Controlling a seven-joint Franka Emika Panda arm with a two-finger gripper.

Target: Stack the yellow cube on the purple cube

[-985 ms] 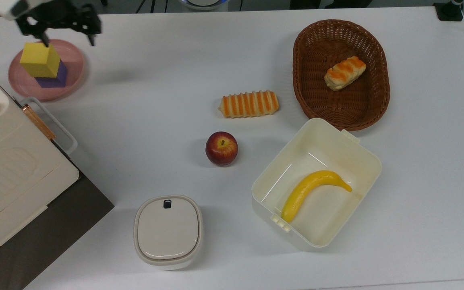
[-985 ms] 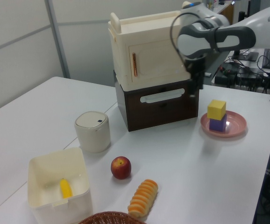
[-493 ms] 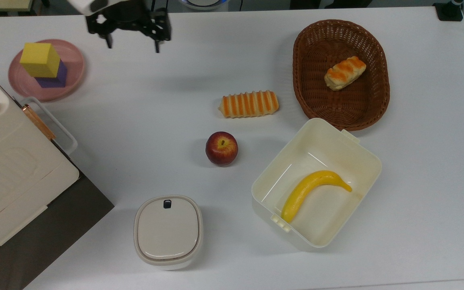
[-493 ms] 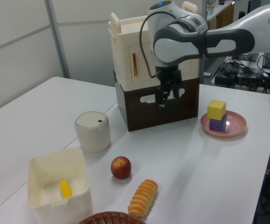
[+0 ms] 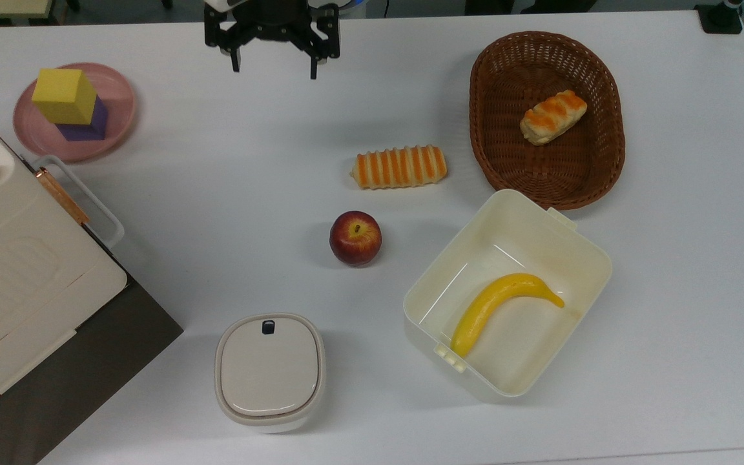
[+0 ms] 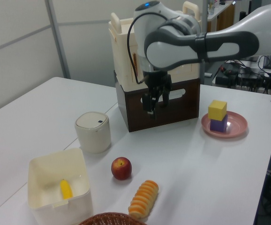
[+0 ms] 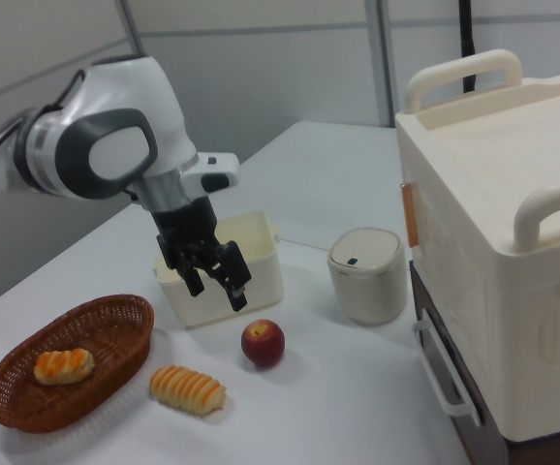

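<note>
The yellow cube (image 5: 65, 95) (image 6: 217, 109) rests on top of the purple cube (image 5: 87, 124) (image 6: 218, 124), and both stand on a pink plate (image 5: 117, 97) (image 6: 236, 126) at the top view's upper left. My gripper (image 5: 274, 70) (image 6: 153, 106) (image 7: 216, 289) hangs open and empty above the table's far edge in the top view, well to the right of the plate. Its two black fingers (image 5: 313, 67) point down.
A cream-and-brown cabinet (image 5: 17, 258) is at the top view's left. Also on the table: a striped bread roll (image 5: 399, 166), an apple (image 5: 355, 237), a lidded cream pot (image 5: 270, 369), an open cream box (image 5: 578, 258) holding a banana (image 5: 498, 306), and a wicker basket (image 5: 604, 168) holding bread (image 5: 553, 116).
My open gripper has travelled from right over the stacked cubes to the top view's right, along the table's far edge. The cubes stayed stacked on the plate.
</note>
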